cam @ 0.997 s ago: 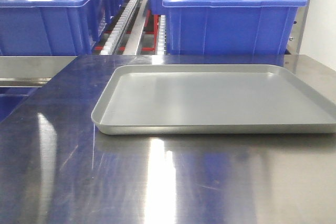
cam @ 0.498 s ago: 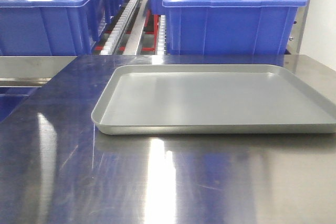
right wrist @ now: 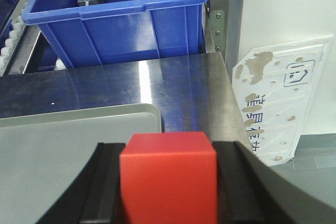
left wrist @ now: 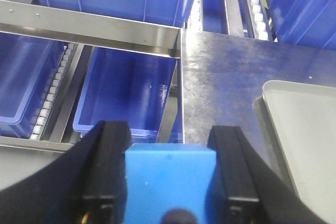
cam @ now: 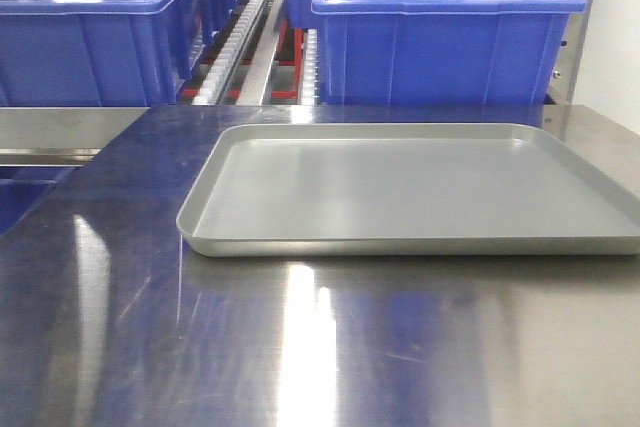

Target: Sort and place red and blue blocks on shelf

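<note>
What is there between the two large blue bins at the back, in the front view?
The shelf's white roller tracks and a few red parts, seen in the front-facing view.

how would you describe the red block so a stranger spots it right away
Find the shiny steel table with the flat grey tray on it. In the right wrist view, by the tray's far right corner, the right tool is shut on the red block. It is a plain matte cube, the only red one; the left tool holds the blue block.
</note>
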Robot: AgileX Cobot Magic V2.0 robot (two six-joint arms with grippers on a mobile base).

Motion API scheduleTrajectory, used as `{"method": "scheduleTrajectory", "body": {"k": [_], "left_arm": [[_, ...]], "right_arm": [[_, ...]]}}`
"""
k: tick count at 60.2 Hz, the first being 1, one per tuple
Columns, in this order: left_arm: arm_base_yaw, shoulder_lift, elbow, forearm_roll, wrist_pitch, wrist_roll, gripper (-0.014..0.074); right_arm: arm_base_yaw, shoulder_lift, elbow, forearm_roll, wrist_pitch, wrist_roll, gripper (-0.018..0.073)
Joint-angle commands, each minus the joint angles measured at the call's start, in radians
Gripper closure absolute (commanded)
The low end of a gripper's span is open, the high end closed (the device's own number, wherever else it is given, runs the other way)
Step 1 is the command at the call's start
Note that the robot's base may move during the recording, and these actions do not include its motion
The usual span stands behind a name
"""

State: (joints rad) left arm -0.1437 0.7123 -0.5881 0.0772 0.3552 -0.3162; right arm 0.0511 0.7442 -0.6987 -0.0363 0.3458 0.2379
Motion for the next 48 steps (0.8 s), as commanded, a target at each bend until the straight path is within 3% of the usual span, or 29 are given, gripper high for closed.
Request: {"method": "scheduleTrajectory", "body": {"k": [1,48], "left_arm": [[-0.001,-0.004,-0.031,0.003,-0.085,-0.009,0.047],[-0.001,-0.004,-0.031,0.003,-0.085,-0.009,0.047]], "right_arm": [[-0.006,-0.009,-0.03,-0.013,-0.084,-0.004,0.0497],[-0.006,-0.009,-0.03,-0.013,-0.084,-0.004,0.0497]]}}
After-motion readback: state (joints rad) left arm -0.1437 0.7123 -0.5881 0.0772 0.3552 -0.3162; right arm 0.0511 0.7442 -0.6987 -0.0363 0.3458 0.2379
